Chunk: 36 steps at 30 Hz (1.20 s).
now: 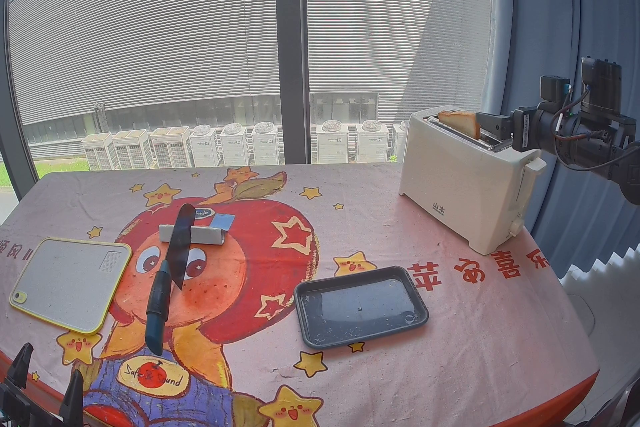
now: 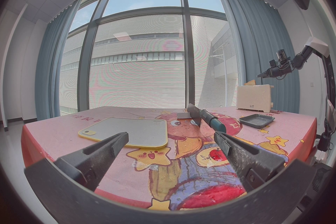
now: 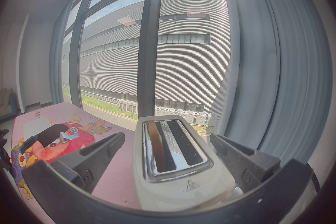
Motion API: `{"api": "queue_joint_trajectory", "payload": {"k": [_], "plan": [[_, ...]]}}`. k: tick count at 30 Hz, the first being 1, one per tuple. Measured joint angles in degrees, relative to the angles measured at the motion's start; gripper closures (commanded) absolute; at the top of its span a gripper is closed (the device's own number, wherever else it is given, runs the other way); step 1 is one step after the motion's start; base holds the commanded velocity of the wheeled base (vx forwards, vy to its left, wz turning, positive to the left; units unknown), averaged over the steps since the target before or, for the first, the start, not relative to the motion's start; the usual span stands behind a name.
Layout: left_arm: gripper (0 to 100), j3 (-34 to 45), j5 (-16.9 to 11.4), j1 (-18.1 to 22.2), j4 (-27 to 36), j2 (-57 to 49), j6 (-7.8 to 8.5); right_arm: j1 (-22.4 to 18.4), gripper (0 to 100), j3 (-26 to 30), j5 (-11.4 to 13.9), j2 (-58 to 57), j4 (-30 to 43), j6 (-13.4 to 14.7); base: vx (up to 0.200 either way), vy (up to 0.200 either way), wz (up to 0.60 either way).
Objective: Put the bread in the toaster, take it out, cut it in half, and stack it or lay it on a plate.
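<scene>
Locate the bread [image 1: 460, 123] standing on edge in one slot of the toaster [image 1: 467, 188], at the far right of the bench [image 1: 400, 375], with its upper part projecting above the slot rim. Take the second slot as empty, per the right wrist view. Treat the projecting edge as the only graspable part. Judge the step in hand as either seating or retrieval of the slice, undecidable from this position alone.

Note the right gripper [image 1: 492, 129] level with the toaster top, just beside one end of the slice and pointed along the slots. Read this placement as suited to a pinch across the thin faces of the slice. Record its fingers [image 3: 94, 160] as spread wide to either side of the toaster and holding nothing; contact with bread or toaster not discernible.

Find the left gripper [image 1: 48, 371] low at the near left edge of the bench, well apart from the toaster. Record its fingers [image 2: 101, 154] as likewise parted wide, empty, touching nothing. Read this station as standby beside the cutting gear.

Observe the knife [image 1: 167, 275] left of centre, blade propped on a small white rest [image 1: 200, 233], handle toward the near edge, probably for easier pickup. Find the cutting board [image 1: 70, 281] flat just left of the knife. Find the black plate [image 1: 360, 305] between knife and toaster, carrying nothing yet.
</scene>
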Motion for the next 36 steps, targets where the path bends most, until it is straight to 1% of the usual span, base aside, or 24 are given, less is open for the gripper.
{"api": "queue_joint_trajectory", "payload": {"k": [3,5,27,28,36], "plan": [[0,0.00,0.02,0.00,0.02,0.00,0.02,0.02,0,-1.32,-1.80,1.27,-0.02,-0.68,0.000,0.000,0.00],[0,0.00,0.02,0.00,0.00,0.00,0.02,0.22,0,-1.90,-2.24,1.95,-0.07,-1.01,0.000,0.000,0.00],[0,0.00,-0.09,0.04,0.00,0.00,0.06,0.66,0,-7.39,-2.56,10.19,-0.79,-1.69,0.000,0.000,0.00],[0,0.00,-0.06,0.04,0.00,0.00,0.06,0.66,100,-7.50,-2.54,10.39,-0.82,-1.69,0.000,0.000,0.00],[0,0.00,-0.06,0.04,0.00,0.00,0.06,0.80,100,-7.57,-2.51,11.19,-0.44,-1.65,0.000,0.000,0.00]]}}
